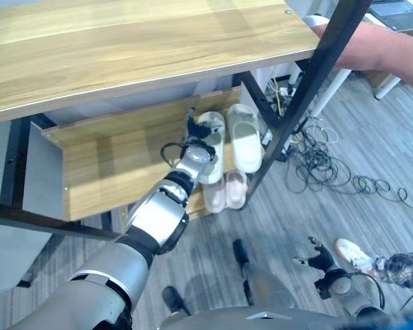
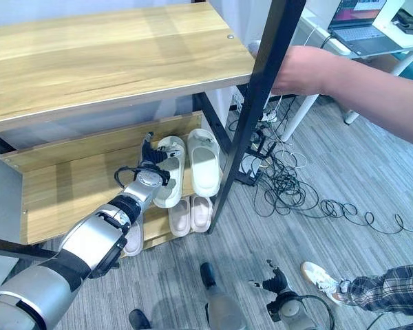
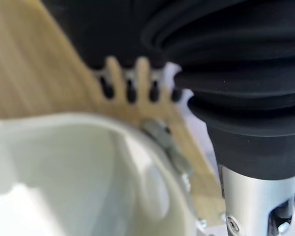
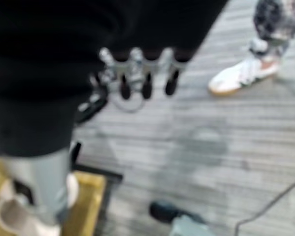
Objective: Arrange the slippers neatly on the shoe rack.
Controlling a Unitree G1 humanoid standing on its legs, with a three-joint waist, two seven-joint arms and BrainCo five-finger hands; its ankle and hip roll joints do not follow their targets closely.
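Cream slipper, left hand at it

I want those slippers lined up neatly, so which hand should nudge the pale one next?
Probably the left hand: it is at the pale slipper on the wooden middle shelf. The right hand hangs low over the floor, away from the rack.

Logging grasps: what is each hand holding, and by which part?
The left hand is at the left white slipper on the shelf; it is not holding it. The right hand holds nothing.
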